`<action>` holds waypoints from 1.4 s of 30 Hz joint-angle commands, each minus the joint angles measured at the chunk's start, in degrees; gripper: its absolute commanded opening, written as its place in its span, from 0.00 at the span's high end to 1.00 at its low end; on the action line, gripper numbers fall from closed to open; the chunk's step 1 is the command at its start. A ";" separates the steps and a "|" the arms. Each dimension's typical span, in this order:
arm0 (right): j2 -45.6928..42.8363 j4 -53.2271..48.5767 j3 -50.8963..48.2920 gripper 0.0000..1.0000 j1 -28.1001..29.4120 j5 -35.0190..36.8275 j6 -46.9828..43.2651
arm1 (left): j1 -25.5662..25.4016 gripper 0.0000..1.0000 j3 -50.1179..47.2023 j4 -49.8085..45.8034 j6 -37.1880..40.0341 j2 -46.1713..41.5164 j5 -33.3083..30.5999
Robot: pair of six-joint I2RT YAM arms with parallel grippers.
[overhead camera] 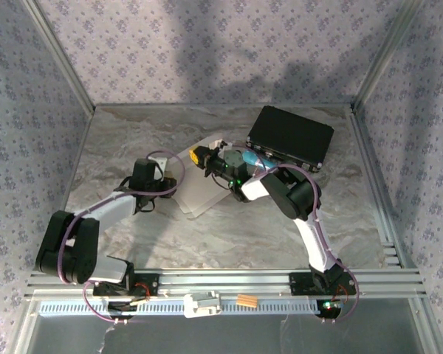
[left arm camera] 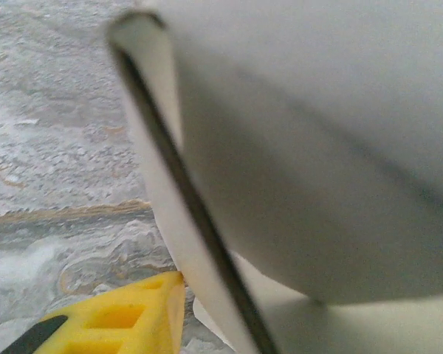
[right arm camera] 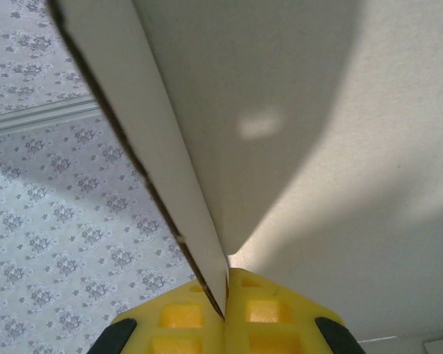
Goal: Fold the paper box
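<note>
Starting nearest the arm bases, the left gripper (overhead camera: 165,180) sits at the left edge of the box (overhead camera: 198,190). Its wrist camera shows one yellow finger (left arm camera: 129,318) just beside the white cardboard. The jaws are partly spread; whether they are moving cannot be told. The box lies mid-table, between the two grippers. Beyond it, the right gripper (overhead camera: 201,157) has its yellow fingers (right arm camera: 181,318) pressed together, pinching a cardboard edge between them. The black case (overhead camera: 292,138) lies at the far right.

Black case (overhead camera: 290,137) flat on marbled table (overhead camera: 133,140), far right; floral walls (overhead camera: 207,44) around.
</note>
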 commanded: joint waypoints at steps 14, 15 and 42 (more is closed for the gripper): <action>-3.83 -11.52 -4.33 1.00 -1.35 -8.33 1.65 | -2.84 0.71 -3.91 5.88 0.13 -3.68 6.31; -3.88 -11.11 -4.77 1.00 -1.29 -8.26 1.75 | -3.18 0.70 -4.35 6.33 -0.09 -3.94 5.50; -1.54 -8.68 -9.26 1.00 -1.12 -11.34 -2.25 | -7.36 0.65 -6.26 18.02 -1.53 -1.35 -4.12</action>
